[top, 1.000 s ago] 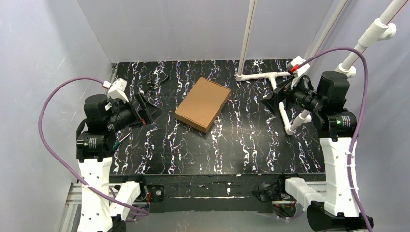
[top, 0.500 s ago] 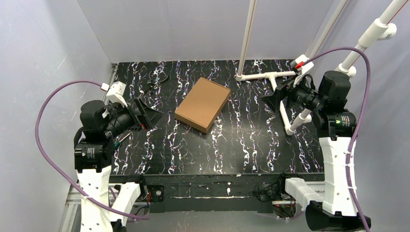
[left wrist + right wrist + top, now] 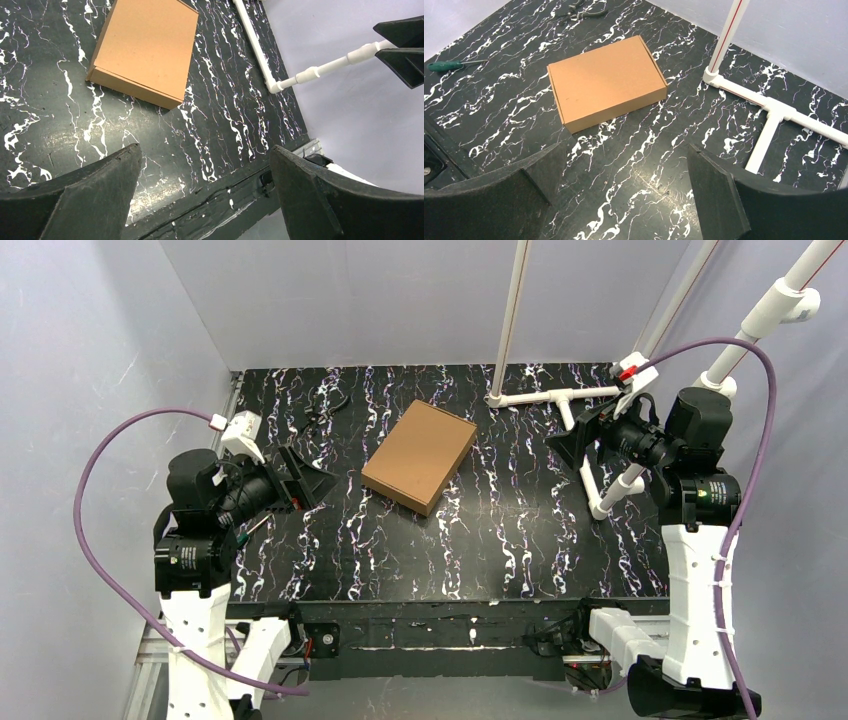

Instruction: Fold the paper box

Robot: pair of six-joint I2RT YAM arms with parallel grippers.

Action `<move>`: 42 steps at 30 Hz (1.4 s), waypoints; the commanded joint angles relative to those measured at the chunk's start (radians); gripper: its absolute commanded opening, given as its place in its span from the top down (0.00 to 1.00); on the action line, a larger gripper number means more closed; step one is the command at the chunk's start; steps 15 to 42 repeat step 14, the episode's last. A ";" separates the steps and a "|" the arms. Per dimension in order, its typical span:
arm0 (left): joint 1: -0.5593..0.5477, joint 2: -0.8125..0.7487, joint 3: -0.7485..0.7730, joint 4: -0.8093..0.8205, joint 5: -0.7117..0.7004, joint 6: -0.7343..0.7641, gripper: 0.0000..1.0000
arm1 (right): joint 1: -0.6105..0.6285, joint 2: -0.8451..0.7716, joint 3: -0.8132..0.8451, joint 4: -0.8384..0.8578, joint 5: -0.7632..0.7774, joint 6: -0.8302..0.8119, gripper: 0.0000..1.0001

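Observation:
The paper box (image 3: 419, 455) is a closed flat brown cardboard box lying on the black marbled table, near its middle. It also shows in the left wrist view (image 3: 145, 50) and in the right wrist view (image 3: 605, 82). My left gripper (image 3: 310, 475) is open and empty, held above the table to the left of the box. My right gripper (image 3: 565, 445) is open and empty, held above the table to the right of the box. Neither gripper touches the box.
A white pipe frame (image 3: 560, 398) lies on the table at the back right, with an upright pole (image 3: 512, 315). A green-handled screwdriver (image 3: 451, 65) lies at the left side. A dark small object (image 3: 328, 402) lies at the back left.
The left arm shifted slightly in the first half second, then stayed. The right gripper drew back slightly toward the right. The box has not moved.

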 commanded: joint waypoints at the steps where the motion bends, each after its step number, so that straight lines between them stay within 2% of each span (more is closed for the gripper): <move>1: -0.005 -0.004 -0.005 -0.008 0.003 0.018 0.02 | -0.009 -0.014 0.015 0.034 -0.012 0.015 0.02; 42: -0.005 0.001 -0.006 -0.007 0.004 0.021 0.02 | -0.028 -0.024 0.006 0.036 -0.044 0.024 0.02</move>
